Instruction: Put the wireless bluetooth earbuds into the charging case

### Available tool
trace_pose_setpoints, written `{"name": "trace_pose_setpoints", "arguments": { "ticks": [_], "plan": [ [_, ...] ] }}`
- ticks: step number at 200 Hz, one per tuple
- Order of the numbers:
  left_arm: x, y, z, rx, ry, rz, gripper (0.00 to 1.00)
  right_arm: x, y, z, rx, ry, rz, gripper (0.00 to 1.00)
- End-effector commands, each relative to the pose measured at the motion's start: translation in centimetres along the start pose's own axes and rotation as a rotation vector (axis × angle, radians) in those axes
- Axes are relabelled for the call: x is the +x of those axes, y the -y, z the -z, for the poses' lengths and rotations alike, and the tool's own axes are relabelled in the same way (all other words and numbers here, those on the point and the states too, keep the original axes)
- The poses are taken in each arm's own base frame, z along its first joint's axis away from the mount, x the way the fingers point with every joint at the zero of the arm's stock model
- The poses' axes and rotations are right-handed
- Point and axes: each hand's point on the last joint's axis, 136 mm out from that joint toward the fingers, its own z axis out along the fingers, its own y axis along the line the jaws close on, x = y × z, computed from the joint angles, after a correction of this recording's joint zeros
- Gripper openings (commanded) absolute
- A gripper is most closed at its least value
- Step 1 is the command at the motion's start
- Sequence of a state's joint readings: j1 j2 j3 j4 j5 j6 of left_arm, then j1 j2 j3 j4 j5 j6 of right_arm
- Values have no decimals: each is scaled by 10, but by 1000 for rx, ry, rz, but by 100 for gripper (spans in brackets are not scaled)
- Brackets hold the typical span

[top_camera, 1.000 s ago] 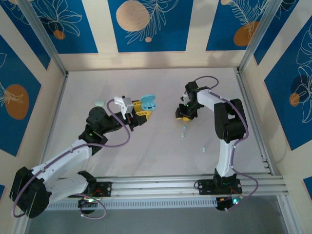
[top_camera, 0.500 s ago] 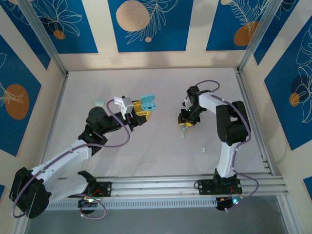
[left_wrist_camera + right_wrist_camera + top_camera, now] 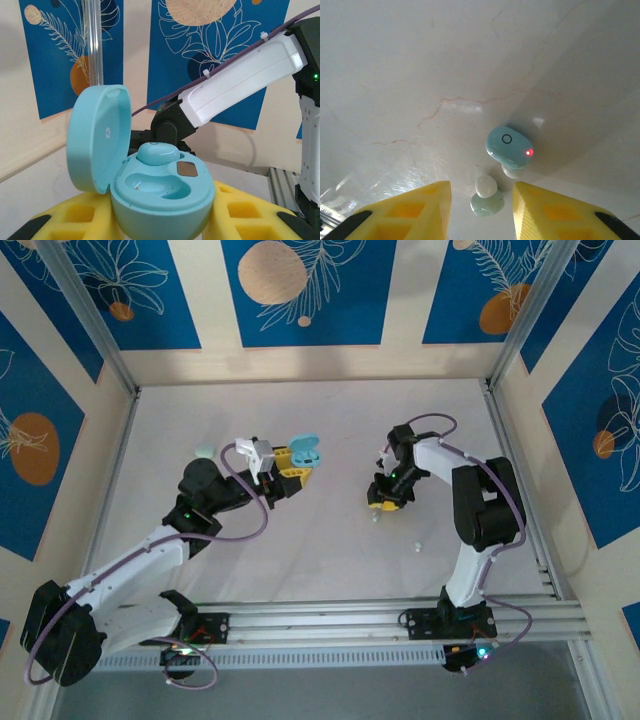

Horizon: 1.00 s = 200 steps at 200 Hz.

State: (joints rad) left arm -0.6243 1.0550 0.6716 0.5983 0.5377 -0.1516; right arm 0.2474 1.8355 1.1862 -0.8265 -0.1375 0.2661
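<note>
White table from above: left arm stretches forward, left hand clamped on the open charging case; right arm bends downward. Left wrist: blue earbud seated inside. Right wrist: right hand apart, mint earbud between its fingers, red-lit earbud just beyond.

A pale, glossy surface with faint reddish veins fills the enclosure; cream walls stand at its back and both sides; deep blue panels hang on them, drawn with white line leaves and peach or orange discs; two aluminium posts slant up from the far corners; ribbed aluminium rails run along the near edge, with a grey strip below them; the light is soft and even, leaving dim shadows and a bright sheen on the surface.
</note>
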Motion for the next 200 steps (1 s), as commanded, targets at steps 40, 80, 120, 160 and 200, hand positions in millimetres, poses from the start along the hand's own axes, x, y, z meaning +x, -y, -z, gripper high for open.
{"name": "trace_pose_setpoints", "arguments": {
  "ticks": [40,80,120,160,200],
  "plan": [
    [-8,5,0,14,29,-10,36,-23,7,14,-8,78,-11,37],
    [-9,5,2,10,31,-10,36,-25,10,1,-24,34,0,34],
    [-7,5,2,6,28,-10,36,-25,7,-6,-56,19,12,34],
    [-7,5,1,10,28,-10,36,-25,-5,-8,-124,23,39,33],
    [-7,5,1,9,27,-9,36,-23,-10,-9,-138,7,50,32]
  ]
}}
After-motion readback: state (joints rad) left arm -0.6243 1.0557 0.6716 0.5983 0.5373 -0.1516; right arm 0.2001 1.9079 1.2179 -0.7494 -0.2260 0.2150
